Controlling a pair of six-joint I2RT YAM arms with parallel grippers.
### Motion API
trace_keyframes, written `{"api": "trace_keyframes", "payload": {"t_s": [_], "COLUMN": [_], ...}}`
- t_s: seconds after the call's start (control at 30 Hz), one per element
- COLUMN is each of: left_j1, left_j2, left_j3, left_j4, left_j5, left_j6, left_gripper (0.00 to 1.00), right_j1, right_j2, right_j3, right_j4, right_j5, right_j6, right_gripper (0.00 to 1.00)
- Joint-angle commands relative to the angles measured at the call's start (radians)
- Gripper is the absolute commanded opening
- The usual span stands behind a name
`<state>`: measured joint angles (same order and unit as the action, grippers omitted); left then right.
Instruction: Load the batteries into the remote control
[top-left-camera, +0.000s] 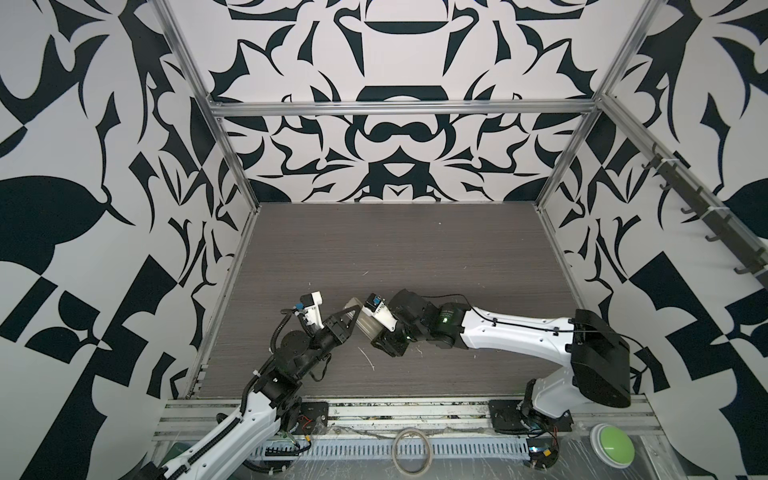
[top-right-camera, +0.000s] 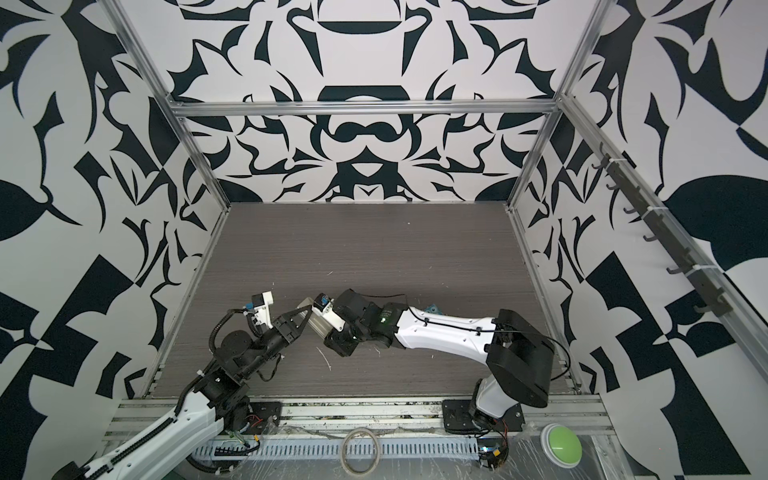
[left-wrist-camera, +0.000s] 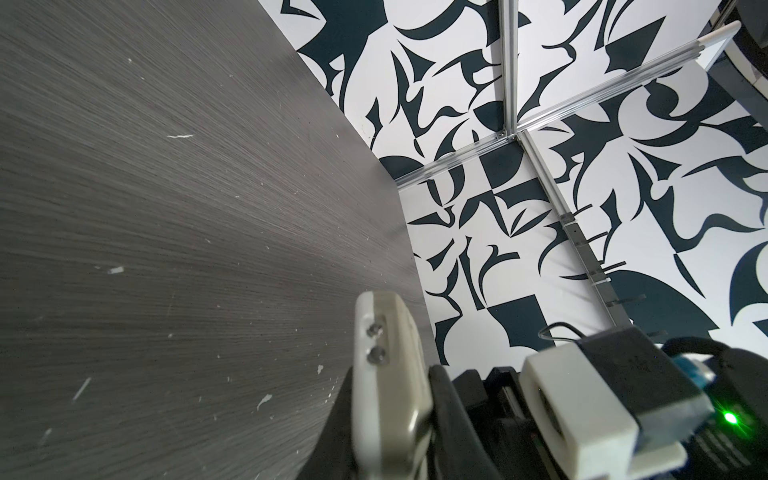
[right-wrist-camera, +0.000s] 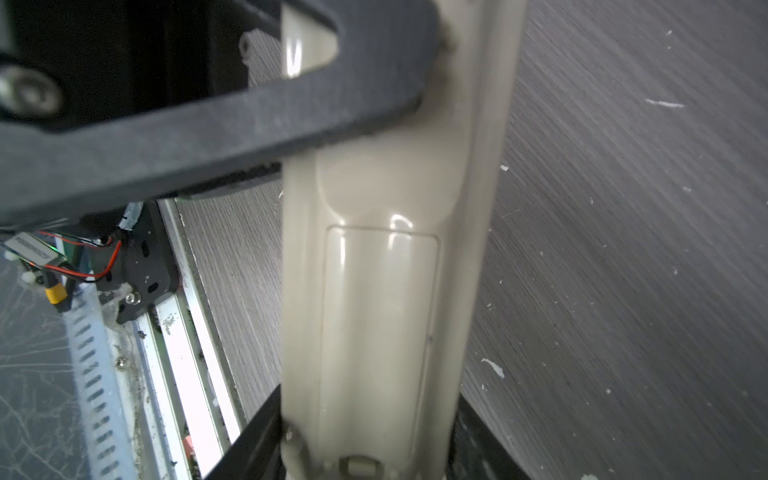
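The remote control hangs above the middle of the table, held between both arms. My left gripper is shut on one end; the left wrist view shows the remote edge-on between the dark fingers of that gripper. In the right wrist view its beige back faces the camera with the bay cover closed. My right gripper has a finger pressed against each side of the other end, and the left arm's finger crosses the far end. The batteries are out of view.
White debris flecks lie on the dark wood table. A blue owl figure peeks out behind the right arm. A green button and a tape roll sit on the front rail. Patterned walls enclose three sides.
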<state>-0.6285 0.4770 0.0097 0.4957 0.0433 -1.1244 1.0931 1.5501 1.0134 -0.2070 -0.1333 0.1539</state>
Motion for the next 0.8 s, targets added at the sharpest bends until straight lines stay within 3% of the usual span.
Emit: {"api": "trace_keyframes", "payload": {"t_s": [0.0, 0.37, 0.47, 0.67, 0.77], "left_j1": [-0.003, -0.002, -0.002, -0.002, -0.002], "left_j2": [-0.012, -0.024, -0.043, -0.085, -0.115], "left_j3": [-0.008, 0.017, 0.035, 0.059, 0.069], "left_j4": [0.040, -0.038, -0.094, -0.185, -0.226], "left_j5": [-0.011, -0.015, -0.015, 0.001, 0.015], "left_j6": [-0.008, 0.009, 0.035, 0.104, 0.137], "left_gripper": [0.00, 0.01, 0.17, 0.63, 0.76], "right_j1": [0.004, 0.004, 0.004, -0.011, -0.029], "right_j2": [-0.024, -0.028, -0.037, -0.062, -0.076], "right_j3": [0.029, 0.011, 0.006, -0.002, -0.008], "right_j4": [0.022, 0.038, 0.036, 0.025, 0.027], "right_j5": [0.024, 0.020, 0.024, 0.027, -0.001], "right_j6": [-0.009, 0.001, 0.001, -0.004, 0.000], "right_gripper": [0.47, 0.15, 0.09, 0.06, 0.05]}}
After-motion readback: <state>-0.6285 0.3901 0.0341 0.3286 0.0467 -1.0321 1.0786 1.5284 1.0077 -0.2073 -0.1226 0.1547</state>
